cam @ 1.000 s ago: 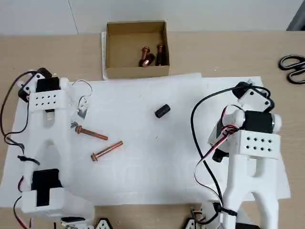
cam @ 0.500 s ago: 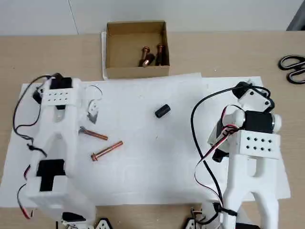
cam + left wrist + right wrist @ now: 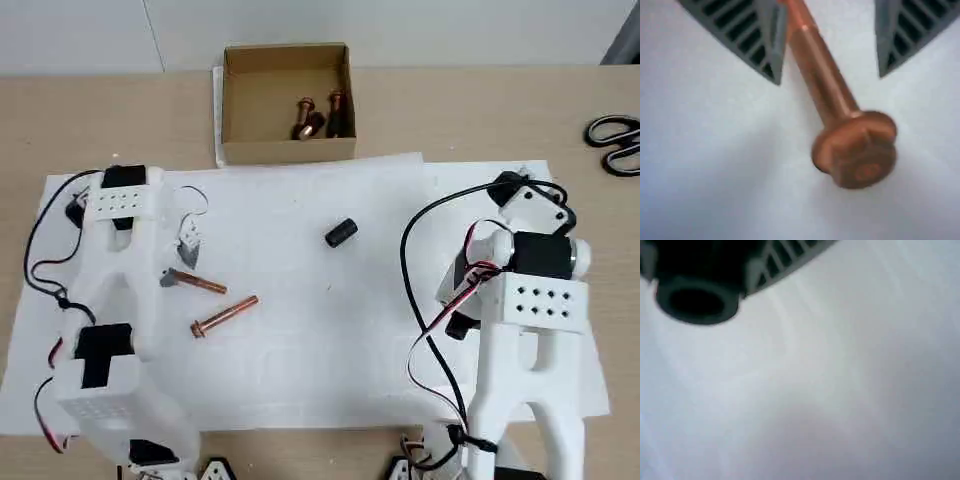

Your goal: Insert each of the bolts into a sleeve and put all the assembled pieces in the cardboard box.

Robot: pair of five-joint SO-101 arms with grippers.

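Two copper bolts lie on the white foam sheet (image 3: 330, 380): one bolt (image 3: 197, 284) near my left arm, the other bolt (image 3: 225, 314) just in front of it. My left gripper (image 3: 178, 258) hangs open over the first bolt's head end. The left wrist view shows that bolt (image 3: 840, 125) between the spread fingers (image 3: 740, 35), untouched. A loose black sleeve (image 3: 341, 232) lies mid-sheet. My right gripper (image 3: 705, 270) is shut on another black sleeve (image 3: 697, 302) above the foam, tucked under the right arm (image 3: 525, 300). The cardboard box (image 3: 232, 100) at the back holds assembled pieces (image 3: 322, 117).
Scissors (image 3: 615, 135) lie on the wooden table at the far right, off the foam. Black cables loop beside both arms. The foam between the loose sleeve and the right arm is bare.
My left arm has swung right and toward the front, bringing its open gripper from beside the bolt to over its head end. The right arm and the other parts have kept still.
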